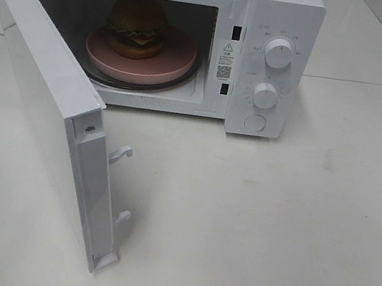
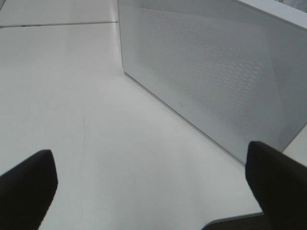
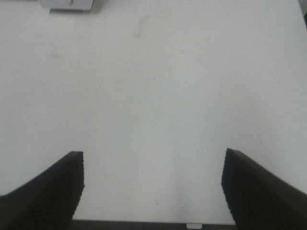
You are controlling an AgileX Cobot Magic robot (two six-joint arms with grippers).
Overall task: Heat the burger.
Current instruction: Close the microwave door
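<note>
The burger, with a brown domed bun, lettuce and cheese, rests on a round pink plate inside the white microwave. The microwave door stands swung wide open toward the front left. Neither arm shows in the exterior high view. My left gripper is open over the white table, with the door's dotted outer face ahead of it. My right gripper is open above bare tabletop, nothing between its fingers.
The microwave carries two round knobs and a button on its right panel. Two latch hooks stick out of the door's free edge. A table seam runs behind the microwave's right side.
</note>
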